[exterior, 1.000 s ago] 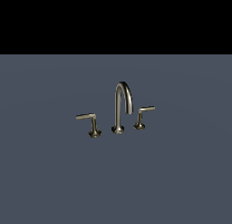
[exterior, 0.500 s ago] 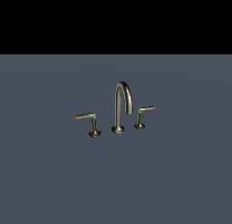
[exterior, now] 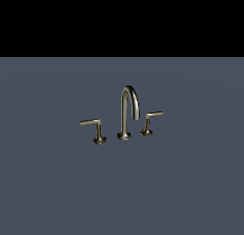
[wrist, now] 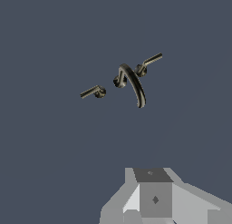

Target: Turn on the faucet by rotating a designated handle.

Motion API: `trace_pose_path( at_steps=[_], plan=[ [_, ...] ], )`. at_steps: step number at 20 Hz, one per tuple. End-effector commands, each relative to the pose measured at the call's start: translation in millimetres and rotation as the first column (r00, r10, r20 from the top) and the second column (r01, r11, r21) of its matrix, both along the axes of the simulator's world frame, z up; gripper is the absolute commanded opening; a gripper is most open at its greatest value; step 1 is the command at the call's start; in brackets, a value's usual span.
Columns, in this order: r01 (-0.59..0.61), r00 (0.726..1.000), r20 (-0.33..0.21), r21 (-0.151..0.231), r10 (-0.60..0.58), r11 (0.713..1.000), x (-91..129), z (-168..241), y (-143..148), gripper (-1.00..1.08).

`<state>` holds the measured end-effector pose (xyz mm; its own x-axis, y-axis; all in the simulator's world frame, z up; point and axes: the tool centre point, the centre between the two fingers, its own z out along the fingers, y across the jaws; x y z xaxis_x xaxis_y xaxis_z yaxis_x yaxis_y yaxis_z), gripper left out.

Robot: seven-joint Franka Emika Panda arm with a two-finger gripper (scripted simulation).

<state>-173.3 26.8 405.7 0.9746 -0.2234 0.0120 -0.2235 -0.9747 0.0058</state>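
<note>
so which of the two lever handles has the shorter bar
The handle on the exterior view's right of the arched spout. Its bar looks shorter and thinner than that of the other lever handle, on the spout's other side.

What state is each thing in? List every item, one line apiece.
Faucet spout: upright on the flat grey surface, no water visible.
Smaller handle: upright on its stem, bar roughly level, untouched.
Longer handle: upright, bar roughly level, untouched.
Gripper: well clear of the faucet, touching nothing; only its body shows in the wrist view, so open or shut cannot be told.
</note>
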Motion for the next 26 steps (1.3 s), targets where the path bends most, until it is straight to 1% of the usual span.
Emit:
trace_pose_path(
  at_steps=[1, 7, 13, 17, 20, 26],
  plan=[
    [0.065, 0.998, 0.0, 0.002, -0.065, 0.998, 16, -19, -1, -1.0],
    [0.214, 0.977, -0.001, 0.005, -0.214, 0.977, 54, -64, -6, -1.0],
    [0.35, 0.937, -0.003, 0.007, -0.35, 0.937, 89, -105, -17, -1.0],
    [0.436, 0.9, -0.004, 0.008, -0.436, 0.9, 111, -133, -27, -1.0],
    [0.498, 0.867, -0.005, 0.008, -0.498, 0.867, 127, -153, -36, -1.0],
    [0.616, 0.788, -0.006, 0.008, -0.616, 0.788, 157, -194, -57, -1.0]
  ],
)
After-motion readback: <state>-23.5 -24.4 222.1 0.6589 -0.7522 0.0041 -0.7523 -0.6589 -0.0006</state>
